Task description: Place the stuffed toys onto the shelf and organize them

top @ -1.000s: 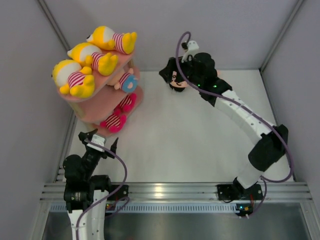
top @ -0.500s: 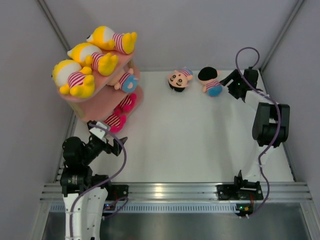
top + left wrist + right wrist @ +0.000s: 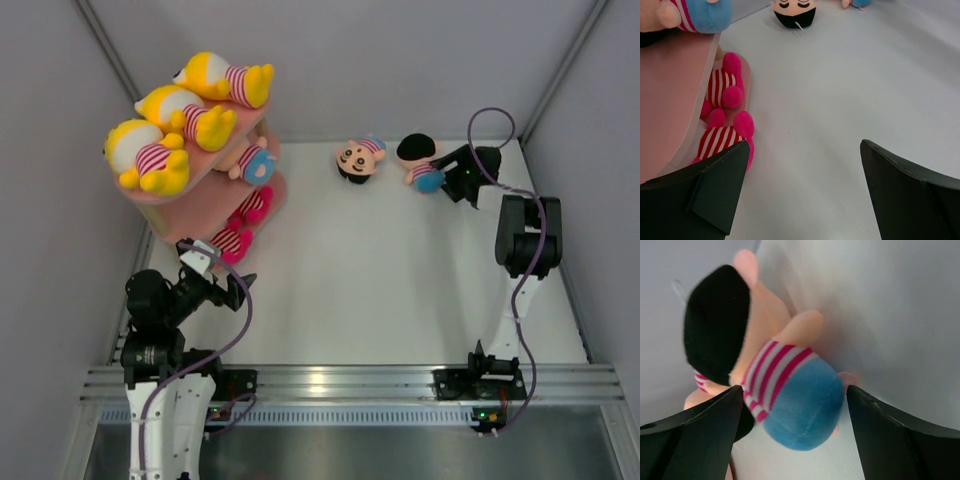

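**Right claw lined up on the face-down toy**

The right claw (image 3: 792,390) is spread wide and holds nothing. Its two fingers stand either side of the face-down toy (image 3: 785,370), which lies at the far right of the worktop (image 3: 370,270), near the back wall. The fingers do not look to be touching it yet. To do this well, I would push in a little further so the pads close on the striped middle, since the round blue bottom would probably squeeze out. Then I would pinch firmly and lift well clear before swinging left.

The face-up toy (image 3: 357,158) lies near it, on the line towards the shelf (image 3: 185,220), so a low carry could knock it. The shelf stands well apart at the far left. Its top board carries three yellow toys (image 3: 165,105), its middle board one blue-bottomed toy (image 3: 250,160), and its lowest board two magenta toys (image 3: 232,243). The middle board looks the fitting place, though it is a long reach for this arm.

The left claw (image 3: 804,145) is also wide and holding nothing. It hovers just beside the magenta pair at the shelf's foot and may crowd the approach.
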### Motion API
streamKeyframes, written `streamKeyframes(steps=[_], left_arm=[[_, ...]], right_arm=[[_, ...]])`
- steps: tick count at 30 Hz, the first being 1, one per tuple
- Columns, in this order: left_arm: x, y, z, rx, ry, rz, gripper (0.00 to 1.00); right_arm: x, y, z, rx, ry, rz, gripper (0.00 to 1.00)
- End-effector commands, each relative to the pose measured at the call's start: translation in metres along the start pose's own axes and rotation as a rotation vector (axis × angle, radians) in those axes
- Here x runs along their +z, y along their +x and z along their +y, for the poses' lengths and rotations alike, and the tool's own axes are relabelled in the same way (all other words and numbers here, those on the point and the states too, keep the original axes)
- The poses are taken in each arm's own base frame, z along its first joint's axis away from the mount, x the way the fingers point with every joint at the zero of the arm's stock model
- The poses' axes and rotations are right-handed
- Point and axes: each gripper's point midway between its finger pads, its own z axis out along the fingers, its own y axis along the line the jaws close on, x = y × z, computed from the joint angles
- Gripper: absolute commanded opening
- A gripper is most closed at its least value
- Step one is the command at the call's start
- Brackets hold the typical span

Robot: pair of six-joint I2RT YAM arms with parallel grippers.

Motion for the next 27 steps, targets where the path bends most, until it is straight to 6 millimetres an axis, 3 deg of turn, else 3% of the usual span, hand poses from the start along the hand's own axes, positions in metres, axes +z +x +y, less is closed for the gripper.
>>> streamKeyframes(steps=[1,5,7,10,13,14,15,16,17,18,20,21,22,23,24,25,26,27], left_arm=[[-0.003,-0.018,-0.002,0.011,0.010,-0.037,0.99],[-0.007,-0.024,-0.001,0.010,-0.011,-0.051,0.99],[-0.009,-0.026,0.002,0.008,-0.041,-0.057,0.99],[-0.013,-0.028,0.008,0.011,-0.088,-0.067,0.99],[-0.015,-0.030,0.011,0.017,-0.112,-0.073,0.99],[-0.016,-0.031,0.011,0.018,-0.117,-0.075,0.99],[-0.018,-0.033,0.012,0.023,-0.126,-0.077,0.99],[-0.020,-0.034,0.011,0.039,-0.128,-0.080,0.99],[-0.021,-0.036,0.015,0.042,-0.150,-0.078,0.99],[-0.025,-0.038,0.016,0.046,-0.169,-0.077,0.99],[-0.034,-0.042,0.027,0.050,-0.253,-0.081,0.99],[-0.040,-0.046,0.030,0.049,-0.289,-0.084,0.99],[-0.047,-0.051,0.032,0.051,-0.322,-0.095,0.99],[-0.054,-0.054,0.037,0.055,-0.369,-0.096,0.99],[-0.059,-0.057,0.038,0.062,-0.392,-0.099,0.99],[-0.068,-0.063,0.037,0.089,-0.415,-0.109,0.99],[-0.074,-0.065,0.040,0.098,-0.445,-0.114,0.98],[-0.082,-0.066,0.046,0.109,-0.498,-0.112,0.99]], right_arm=[[0.018,0.016,0.005,0.066,-0.036,0.026,0.84],[0.021,0.021,-0.003,0.114,-0.032,0.012,0.81],[0.024,0.022,-0.004,0.115,-0.037,0.015,0.66],[0.027,0.023,-0.003,0.143,-0.054,0.031,0.53],[0.024,0.023,0.000,0.145,-0.066,0.026,0.26],[0.022,0.024,0.001,0.133,-0.071,0.025,0.08],[0.014,0.018,0.012,0.120,-0.098,0.006,0.00],[0.008,0.014,0.019,0.105,-0.118,-0.011,0.00],[-0.001,0.013,0.020,0.068,-0.131,-0.026,0.00],[-0.021,0.000,0.043,0.024,-0.172,-0.072,0.00],[-0.044,0.001,0.051,-0.141,-0.152,-0.110,0.00],[-0.075,-0.022,0.077,-0.220,-0.159,-0.222,0.00],[-0.089,-0.014,0.091,-0.314,-0.153,-0.254,0.00],[-0.119,-0.006,0.123,-0.522,-0.175,-0.319,0.00],[-0.134,-0.011,0.129,-0.616,-0.112,-0.410,0.00],[-0.146,0.001,0.135,-0.719,-0.100,-0.442,0.00],[-0.174,0.032,0.166,-0.907,-0.159,-0.475,0.00],[-0.191,0.036,0.180,-0.955,-0.177,-0.548,0.00]])
